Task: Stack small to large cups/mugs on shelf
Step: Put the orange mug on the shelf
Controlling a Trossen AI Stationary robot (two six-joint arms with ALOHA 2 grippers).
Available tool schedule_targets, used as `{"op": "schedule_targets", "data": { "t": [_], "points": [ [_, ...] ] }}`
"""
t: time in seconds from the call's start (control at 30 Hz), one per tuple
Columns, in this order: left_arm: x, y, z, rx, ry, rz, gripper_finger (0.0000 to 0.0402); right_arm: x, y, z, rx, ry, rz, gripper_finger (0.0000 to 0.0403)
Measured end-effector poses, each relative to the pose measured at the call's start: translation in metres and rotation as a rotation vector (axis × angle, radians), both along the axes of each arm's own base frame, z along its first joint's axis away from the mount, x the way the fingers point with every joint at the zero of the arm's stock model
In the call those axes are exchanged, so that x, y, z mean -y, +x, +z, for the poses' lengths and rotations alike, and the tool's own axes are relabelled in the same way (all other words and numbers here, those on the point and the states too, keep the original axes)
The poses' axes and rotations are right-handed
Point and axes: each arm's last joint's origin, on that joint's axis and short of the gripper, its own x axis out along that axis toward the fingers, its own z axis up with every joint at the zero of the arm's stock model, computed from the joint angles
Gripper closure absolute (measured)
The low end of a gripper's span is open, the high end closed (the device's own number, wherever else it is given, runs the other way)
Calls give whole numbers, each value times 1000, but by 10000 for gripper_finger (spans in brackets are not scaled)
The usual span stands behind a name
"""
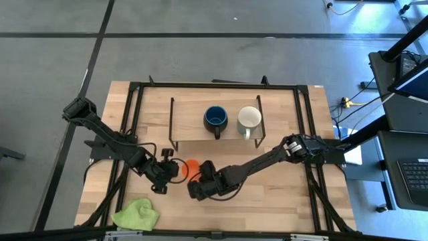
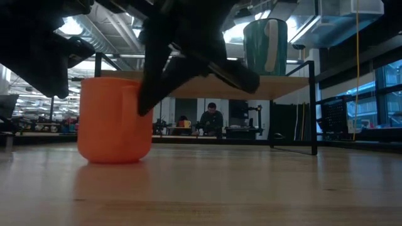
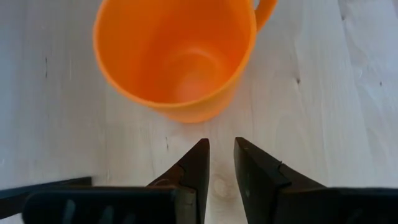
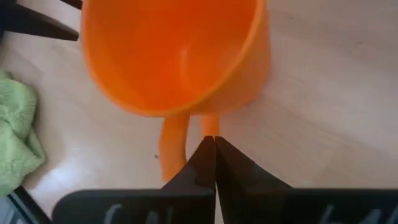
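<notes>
Two pairs of fingers are brought close to the orange mug point(image 1: 190, 165), which is stood upright on the bench point(image 1: 267, 201) in front of the shelf point(image 1: 194, 130). The right gripper point(image 4: 214, 149) is seen with its fingers pressed together, their tips touching; they are placed just beside the mug's handle point(image 4: 173, 146), level with the upper half of the mug's wall, and nothing is held between them. The left gripper point(image 3: 222, 152) is kept just short of the mug's opposite side, its fingers point(image 3: 194, 168) parted by a narrow gap with only bare wood between them. From above, the left gripper point(image 1: 166, 171) and the right gripper point(image 1: 200, 181) are found on either side of the mug. On the shelf, the dark blue mug point(image 1: 215, 119) and the white mug point(image 1: 249, 120) are set side by side, apart from each other. A lime-green cloth point(image 1: 137, 214) is laid near the bench's front edge, on the left arm's side.
</notes>
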Motion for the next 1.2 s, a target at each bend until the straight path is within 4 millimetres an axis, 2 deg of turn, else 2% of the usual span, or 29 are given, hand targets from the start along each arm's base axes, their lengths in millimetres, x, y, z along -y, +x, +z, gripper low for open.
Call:
{"op": "schedule_targets", "data": {
  "t": [0.5, 1.2],
  "points": [
    [-10, 6, 0, -4, 20, 18, 333, -2, 8, 5, 99, 22, -8, 401],
    [-10, 6, 0, -4, 20, 19, 333, -4, 13, 8, 155, 32, 9, 400]
  ]
}}
